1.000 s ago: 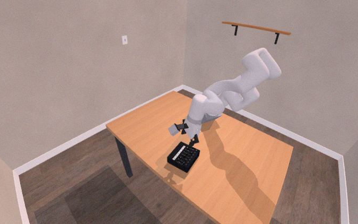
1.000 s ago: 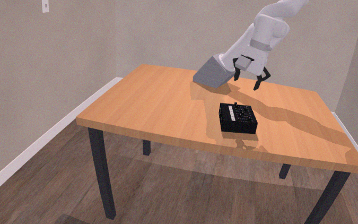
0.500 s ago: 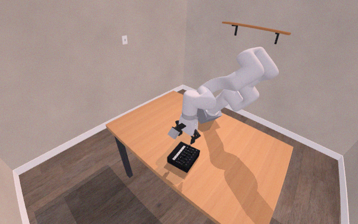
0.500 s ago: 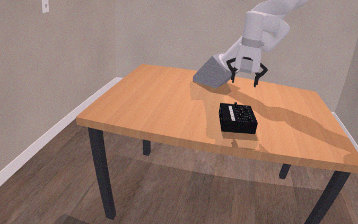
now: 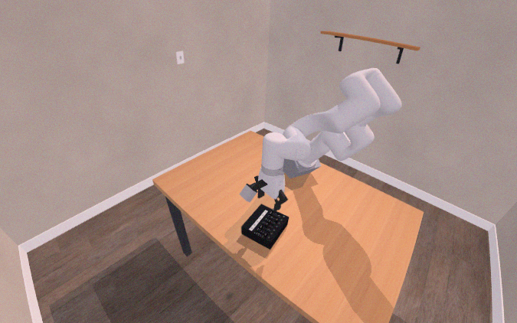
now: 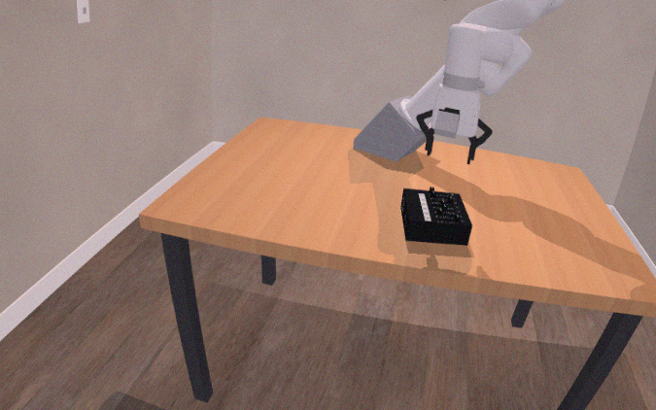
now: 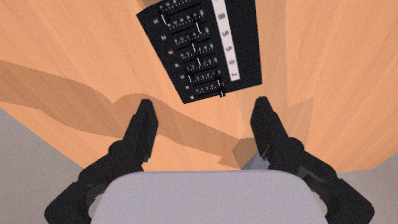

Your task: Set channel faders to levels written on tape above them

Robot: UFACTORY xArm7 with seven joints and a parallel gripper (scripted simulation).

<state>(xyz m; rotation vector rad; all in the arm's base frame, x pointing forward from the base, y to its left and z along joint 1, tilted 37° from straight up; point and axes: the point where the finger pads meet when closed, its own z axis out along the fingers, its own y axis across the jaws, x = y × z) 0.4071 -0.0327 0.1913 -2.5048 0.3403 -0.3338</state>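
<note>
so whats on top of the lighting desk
Rows of faders and a white tape strip with numbers. The open claw hangs above, touching nothing; the strip's far end is out of view.

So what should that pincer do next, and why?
Probably come down toward the lighting desk and line up over one fader. The pincer hangs open and empty above the table, touching nothing, and in the wrist view the desk lies ahead of the fingers, not between them.

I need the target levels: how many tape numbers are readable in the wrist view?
5. Down the tape: 8, 5, 5, 0, 2. The frame's top edge cuts the tape, so more may be hidden.
</note>
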